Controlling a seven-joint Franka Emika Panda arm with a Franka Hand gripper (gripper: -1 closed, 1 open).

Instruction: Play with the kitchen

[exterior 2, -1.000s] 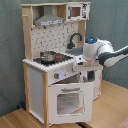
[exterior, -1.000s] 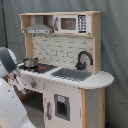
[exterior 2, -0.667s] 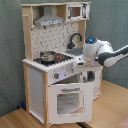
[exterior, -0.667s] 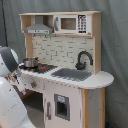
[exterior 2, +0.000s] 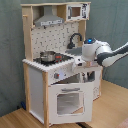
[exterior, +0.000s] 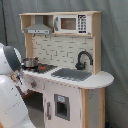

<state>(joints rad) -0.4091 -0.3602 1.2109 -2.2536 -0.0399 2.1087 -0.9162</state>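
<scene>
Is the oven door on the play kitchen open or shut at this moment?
Ajar. In the second exterior view the oven door tilts outward at its top edge, with a dark gap above it, on the kitchen.

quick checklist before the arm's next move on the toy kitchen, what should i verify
1. Arm close to the kitchen: ok, its wrist sits at the front counter edge in the second exterior view.
2. Gripper state: cannot tell.
3. Pot on the stovetop: ok, upright on the burner area in both exterior views.
4. Sink: ok, nothing visible in it in the first exterior view.
5. Faucet: ok, upright behind the sink, apart from the arm.
6. Oven door: not fully shut.
</scene>
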